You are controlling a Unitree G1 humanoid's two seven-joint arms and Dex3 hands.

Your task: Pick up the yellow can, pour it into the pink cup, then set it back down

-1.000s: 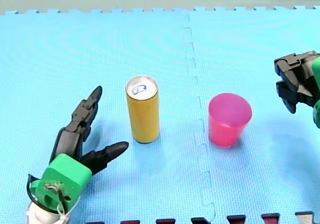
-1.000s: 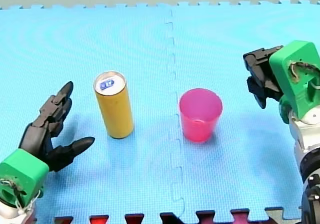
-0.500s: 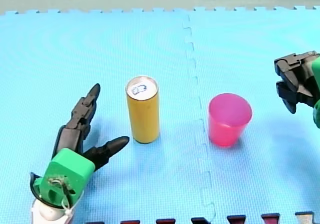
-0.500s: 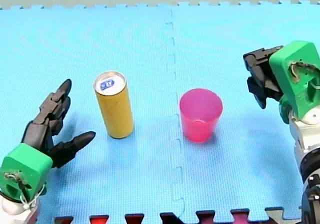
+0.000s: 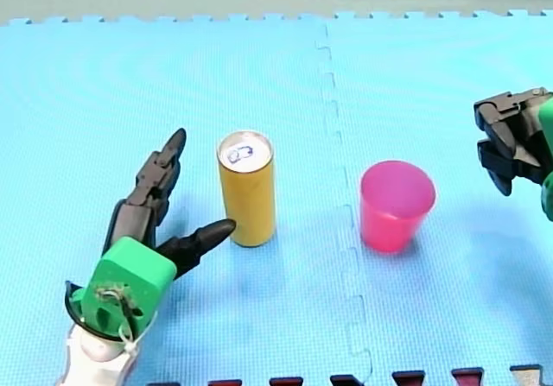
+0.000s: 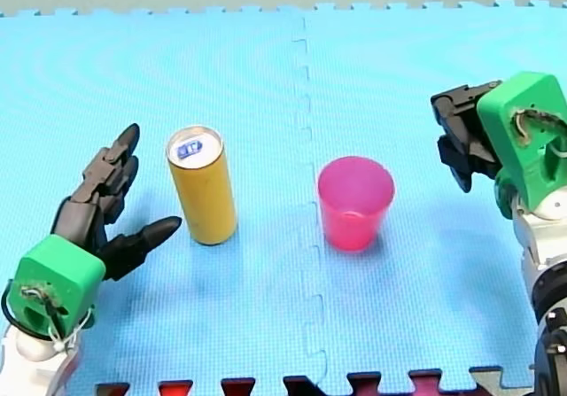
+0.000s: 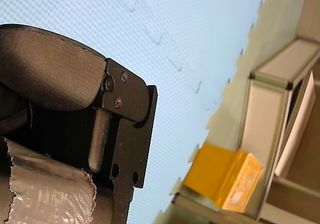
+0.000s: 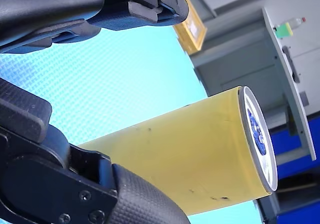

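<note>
yellow can (image 5: 248, 192): is standing upright on the blue mat (image 5: 259, 75), just left of the mat's seam (image 5: 333, 101), with its silver top and blue-marked tab facing up.
pink cup (image 5: 396, 205): is standing upright with its mouth up, right of the seam, near the yellow can but apart from it.
left hand (image 5: 138, 230): is reaching in from the near left, wide and holding nothing. Its 2 long fingers (image 5: 160, 174) are pointing past the can's left side, and its thumb (image 5: 203, 239) is pointing at the can's base, with the tip just beside it. I cannot tell whether the tip is touching the can.
second wrist view: is looking along the left hand, with the can (image 8: 200, 149) sitting between 1 dark finger and the thumb, and a strip of mat showing between that finger and the can's side.
right hand (image 6: 469, 139): is hanging at the far right of the mat, well apart from the pink cup, closed up and holding nothing.
first wrist view: is showing a dark hand part wrapped with silver tape (image 7: 45, 184) over the mat. Past the mat's toothed edge, a yellow box (image 7: 222, 179) is lying beside pale shelving (image 7: 265, 114).
</note>
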